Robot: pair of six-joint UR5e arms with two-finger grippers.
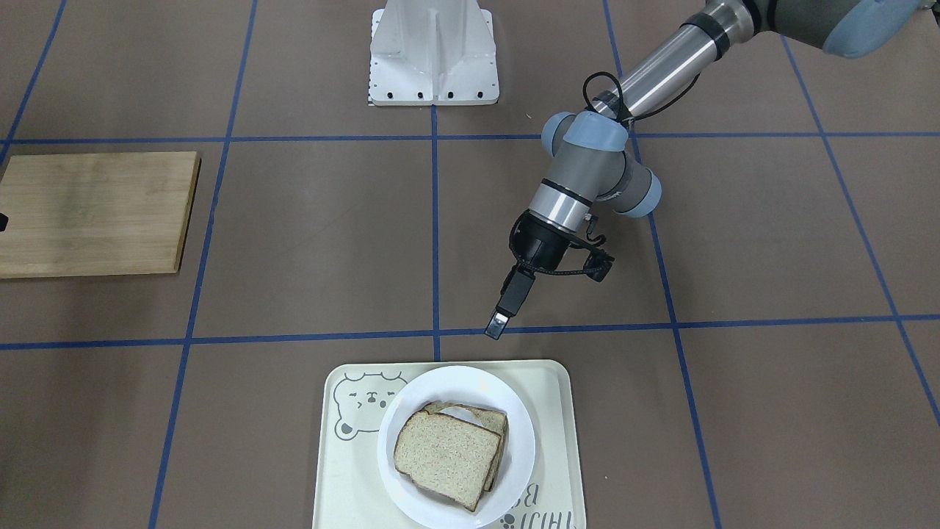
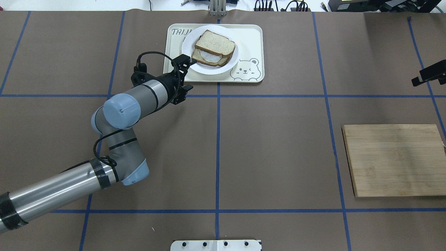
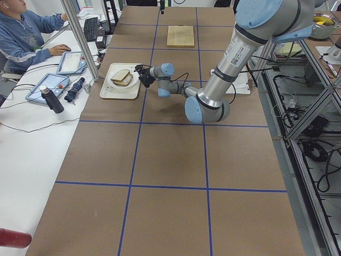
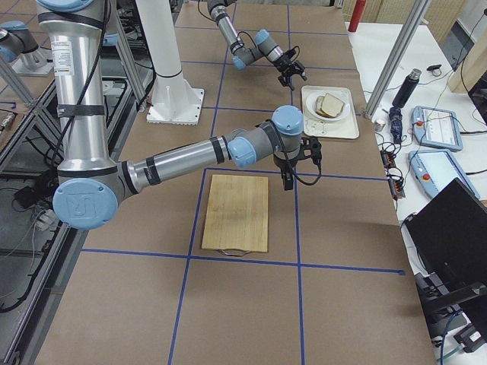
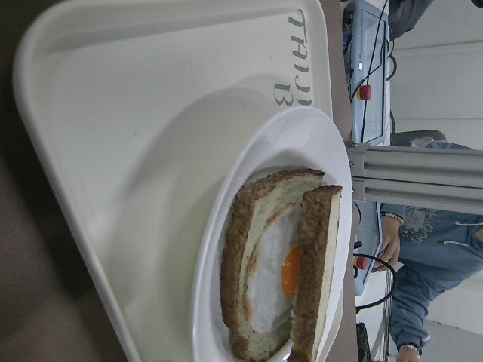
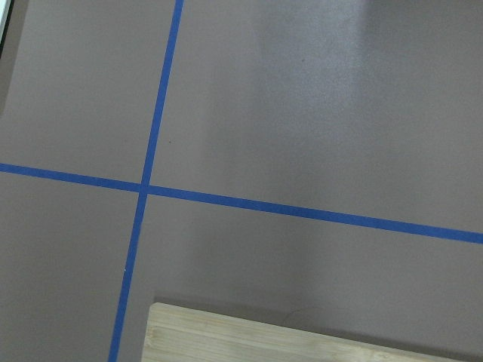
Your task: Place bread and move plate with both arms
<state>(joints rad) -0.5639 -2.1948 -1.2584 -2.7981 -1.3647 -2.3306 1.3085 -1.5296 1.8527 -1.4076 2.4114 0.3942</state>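
The plain bread (image 1: 448, 455) lies on top of an egg-topped slice (image 5: 264, 279) on the white plate (image 1: 470, 380). The plate sits on a cream bear tray (image 1: 352, 455) at the table's far side. In the left wrist view the bread (image 5: 315, 271) shows edge-on beside the egg. My left gripper (image 1: 498, 327) hangs open and empty just short of the tray's near edge, pointing at the plate (image 2: 186, 42). My right gripper (image 2: 418, 81) shows only as a black piece at the overhead view's right edge, above bare table near the cutting board. It is open and empty.
A wooden cutting board (image 2: 393, 160) lies on the right side of the table. The white fixed base (image 1: 433, 55) stands at the robot's edge. A person (image 3: 21, 32) sits at a side desk beyond the tray, with tablets and a bottle.
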